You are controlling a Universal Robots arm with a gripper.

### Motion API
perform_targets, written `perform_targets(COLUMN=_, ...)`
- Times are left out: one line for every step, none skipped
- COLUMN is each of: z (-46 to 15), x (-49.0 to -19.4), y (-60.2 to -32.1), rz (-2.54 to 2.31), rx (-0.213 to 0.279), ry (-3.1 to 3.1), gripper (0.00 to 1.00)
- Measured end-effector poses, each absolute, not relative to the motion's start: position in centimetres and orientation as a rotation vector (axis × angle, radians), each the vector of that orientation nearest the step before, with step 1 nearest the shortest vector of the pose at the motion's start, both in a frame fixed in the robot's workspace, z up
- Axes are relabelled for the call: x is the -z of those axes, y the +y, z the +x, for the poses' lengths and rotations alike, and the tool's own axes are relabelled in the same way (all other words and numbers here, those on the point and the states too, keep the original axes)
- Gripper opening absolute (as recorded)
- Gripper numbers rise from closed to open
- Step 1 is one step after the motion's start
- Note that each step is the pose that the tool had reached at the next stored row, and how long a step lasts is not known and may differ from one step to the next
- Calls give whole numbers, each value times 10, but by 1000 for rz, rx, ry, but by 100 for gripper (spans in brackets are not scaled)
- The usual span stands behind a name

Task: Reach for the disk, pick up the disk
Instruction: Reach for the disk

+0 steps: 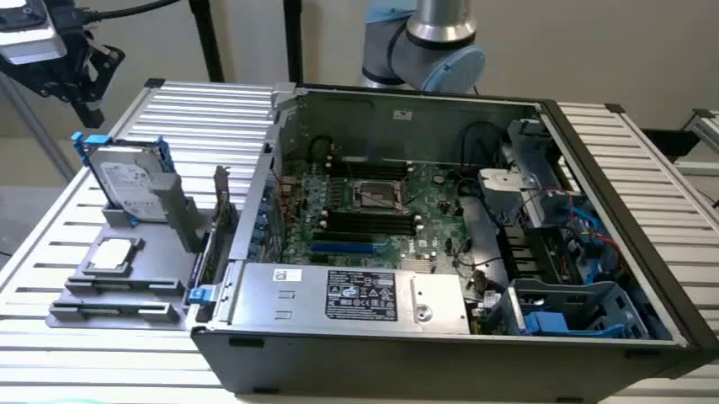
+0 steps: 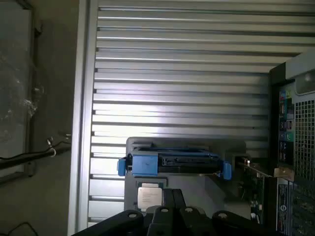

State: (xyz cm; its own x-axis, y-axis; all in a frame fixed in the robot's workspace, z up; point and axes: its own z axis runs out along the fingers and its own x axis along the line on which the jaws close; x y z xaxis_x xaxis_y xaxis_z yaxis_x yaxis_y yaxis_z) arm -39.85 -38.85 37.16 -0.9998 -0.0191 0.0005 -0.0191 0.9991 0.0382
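One disk (image 1: 126,180), one chip (image 1: 114,254) (silver)

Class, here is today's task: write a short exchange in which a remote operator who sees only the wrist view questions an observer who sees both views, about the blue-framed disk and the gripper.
Operator: My wrist view shows the disk edge-on. How does it stand?
Observer: It stands upright on its edge in a grey holder, with its white label facing the exterior camera.
Operator: Is the gripper touching it?
Observer: No. In the exterior view it hangs above the disk, off toward the exterior view's left, with clear air between them.
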Motion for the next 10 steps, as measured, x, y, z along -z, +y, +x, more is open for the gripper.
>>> perform_targets(z=-399, x=-372, y=-388, rz=30, rx=60, ry=-3140, gripper=11)
perform_targets(z=-399, x=-372, y=-388, rz=30, rx=60, ry=-3140, gripper=11)
perform_targets(z=-399, x=-372, y=-388, rz=30, rx=60, ry=-3140, gripper=11)
perform_targets(z=-399, x=-372, y=-388, rz=30, rx=60, ry=-3140, gripper=11)
perform_targets(z=-399, x=-372, y=-388, rz=30, rx=60, ry=-3140, gripper=11)
perform_targets(z=-399, x=-372, y=-388, rz=30, rx=60, ry=-3140, gripper=11)
perform_targets(z=-399, x=-372, y=-388, rz=30, rx=60, ry=-3140, gripper=11)
perform_targets(z=-399, x=-372, y=-388, rz=30, rx=60, ry=-3140, gripper=11)
perform_targets(z=-399, x=-372, y=-388, rz=30, rx=60, ry=-3140, gripper=11)
perform_targets(z=-399, x=-372, y=-388, rz=30, rx=60, ry=-3140, gripper=11)
